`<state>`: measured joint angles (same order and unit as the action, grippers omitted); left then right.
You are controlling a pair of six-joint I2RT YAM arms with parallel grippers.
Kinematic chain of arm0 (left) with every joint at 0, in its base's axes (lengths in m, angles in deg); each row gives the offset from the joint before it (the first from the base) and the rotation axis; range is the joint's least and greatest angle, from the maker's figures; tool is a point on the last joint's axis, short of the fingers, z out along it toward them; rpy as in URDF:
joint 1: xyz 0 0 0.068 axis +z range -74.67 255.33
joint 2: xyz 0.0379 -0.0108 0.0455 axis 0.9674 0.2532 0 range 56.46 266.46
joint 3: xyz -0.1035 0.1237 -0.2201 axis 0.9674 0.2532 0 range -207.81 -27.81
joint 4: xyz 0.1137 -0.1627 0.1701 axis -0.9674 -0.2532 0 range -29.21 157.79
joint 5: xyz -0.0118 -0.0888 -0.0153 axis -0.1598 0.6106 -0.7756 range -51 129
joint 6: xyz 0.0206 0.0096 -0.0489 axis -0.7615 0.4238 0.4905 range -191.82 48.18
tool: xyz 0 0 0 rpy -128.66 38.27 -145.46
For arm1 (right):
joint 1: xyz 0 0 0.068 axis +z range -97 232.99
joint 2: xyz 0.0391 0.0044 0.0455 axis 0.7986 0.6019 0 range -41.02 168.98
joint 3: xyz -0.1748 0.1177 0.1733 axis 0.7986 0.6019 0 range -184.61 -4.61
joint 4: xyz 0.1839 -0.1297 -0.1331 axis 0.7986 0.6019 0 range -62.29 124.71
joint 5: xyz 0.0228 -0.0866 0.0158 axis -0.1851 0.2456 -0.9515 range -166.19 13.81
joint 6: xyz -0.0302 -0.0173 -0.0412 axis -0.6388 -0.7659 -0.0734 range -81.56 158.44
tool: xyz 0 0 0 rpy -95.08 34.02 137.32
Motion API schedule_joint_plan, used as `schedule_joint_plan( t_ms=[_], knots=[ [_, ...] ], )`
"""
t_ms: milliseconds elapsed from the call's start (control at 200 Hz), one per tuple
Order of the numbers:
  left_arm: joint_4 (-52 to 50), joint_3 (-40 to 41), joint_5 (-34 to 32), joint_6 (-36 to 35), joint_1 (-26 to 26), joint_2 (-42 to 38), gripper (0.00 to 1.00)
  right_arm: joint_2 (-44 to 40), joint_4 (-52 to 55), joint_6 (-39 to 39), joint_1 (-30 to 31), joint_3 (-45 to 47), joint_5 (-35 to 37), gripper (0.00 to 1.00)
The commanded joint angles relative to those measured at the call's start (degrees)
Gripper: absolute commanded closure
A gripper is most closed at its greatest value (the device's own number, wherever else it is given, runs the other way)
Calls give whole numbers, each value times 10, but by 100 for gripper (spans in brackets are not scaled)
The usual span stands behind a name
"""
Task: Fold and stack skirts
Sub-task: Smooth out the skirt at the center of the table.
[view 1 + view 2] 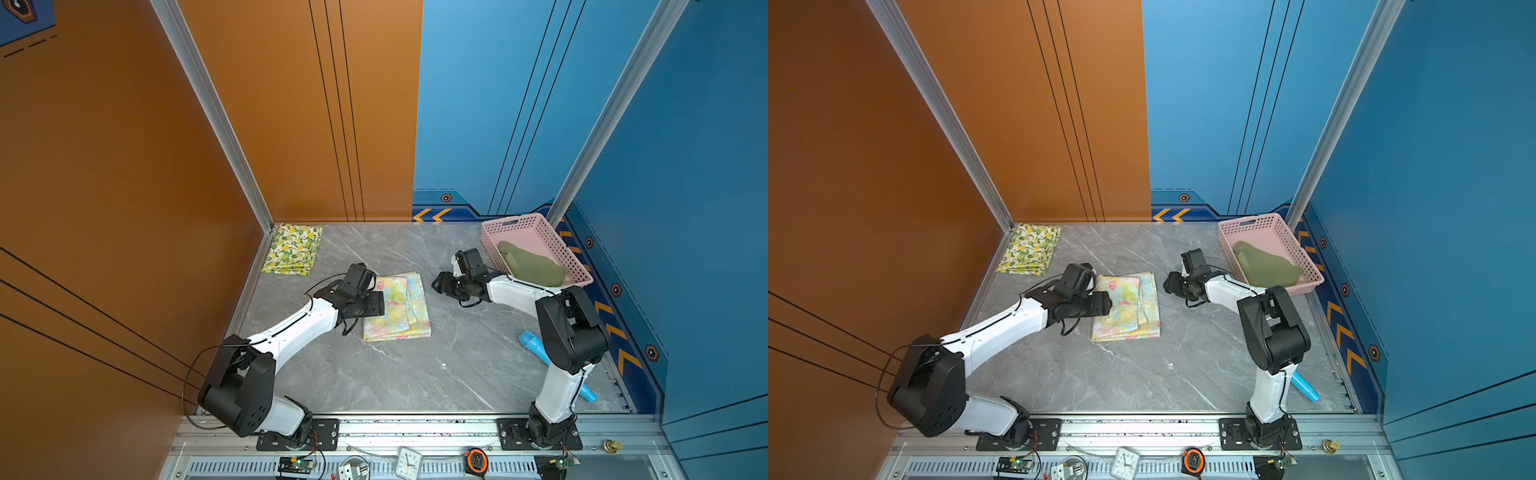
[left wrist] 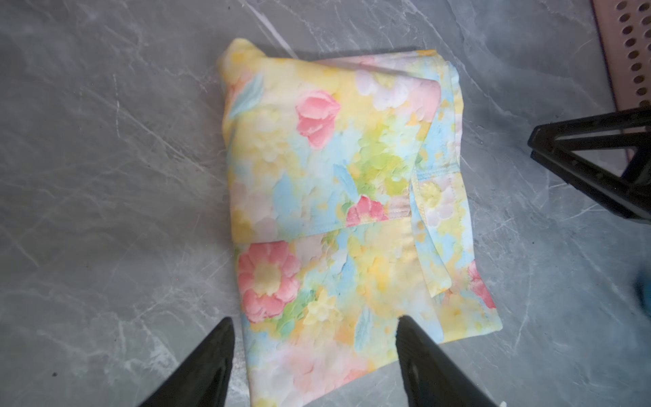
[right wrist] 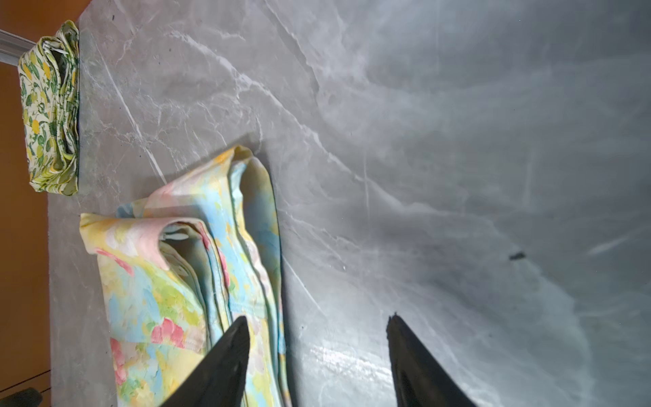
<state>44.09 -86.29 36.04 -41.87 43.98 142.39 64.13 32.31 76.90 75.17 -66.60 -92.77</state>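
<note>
The left gripper [image 2: 315,319] hangs with its jaws spread wide and nothing between them, just over the left edge of the floral skirt [image 1: 401,309]; whether a finger touches the cloth cannot be told. The right gripper [image 3: 317,316] is also open and empty. It sits just to the right of the same skirt, 1 finger [image 3: 225,366] lined up with the cloth's edge and the other over bare table [image 1: 415,374]. The floral skirt lies folded into a rough rectangle near the middle of the grey marble table, between the 2 grippers. The lemon skirt [image 1: 293,249] lies folded flat in the far left corner, well apart from it. The green skirt [image 1: 536,266] sits bunched inside the pink basket [image 1: 515,222] at the far right corner. A blue tube [image 1: 536,347] lies on the table, partly hidden behind the right arm.
</note>
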Motion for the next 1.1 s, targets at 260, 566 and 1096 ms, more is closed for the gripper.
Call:
schedule_joint_plan(
  t_ms=[260, 566, 1096],
  knots=[
    [-192, -224, -171, 39, -141, 222, 27, -44, -138, 122, 4, 117, -38, 50],
    [-256, -330, -228, 65, -166, 326, 31, -60, -192, 145, 23, 172, -40, 52],
    [-254, -386, -208, 97, -146, 390, 54, -56, -211, 154, 45, 188, -25, 52]
  ],
)
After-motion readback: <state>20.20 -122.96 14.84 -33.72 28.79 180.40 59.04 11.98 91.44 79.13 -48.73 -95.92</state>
